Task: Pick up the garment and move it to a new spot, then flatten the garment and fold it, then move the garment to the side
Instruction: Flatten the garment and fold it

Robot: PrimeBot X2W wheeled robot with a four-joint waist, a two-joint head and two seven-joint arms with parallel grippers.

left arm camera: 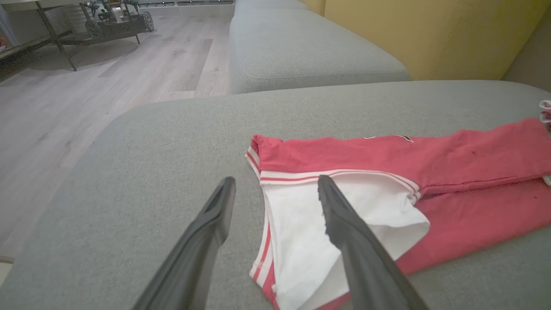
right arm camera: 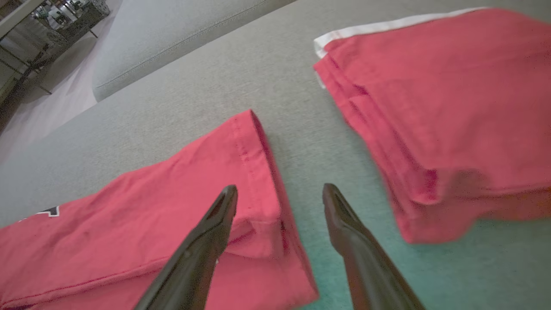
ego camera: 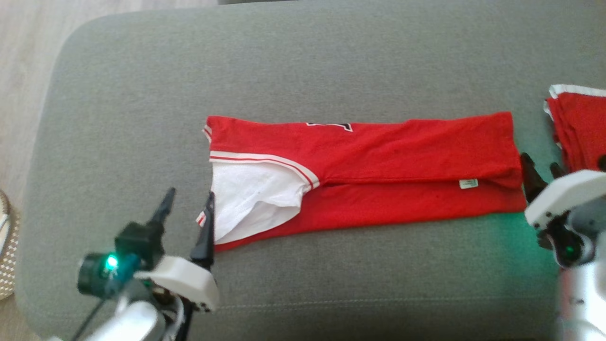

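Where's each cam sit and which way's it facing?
Head: above, looking down at the garment on the grey cushion; left gripper and right gripper show.
Left wrist: low, along its fingers toward the garment's white-trimmed end.
Right wrist: low, along its fingers toward the hem end and folded red clothing.
Shared: the garment, all three.

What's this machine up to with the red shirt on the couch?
A two-armed robot is folding a red garment on a grey couch cushion. It lies folded lengthwise into a long strip. The left end effector is at its white-lined end, the right end effector at the hem, both open and holding nothing. Another folded red piece lies apart on the right.
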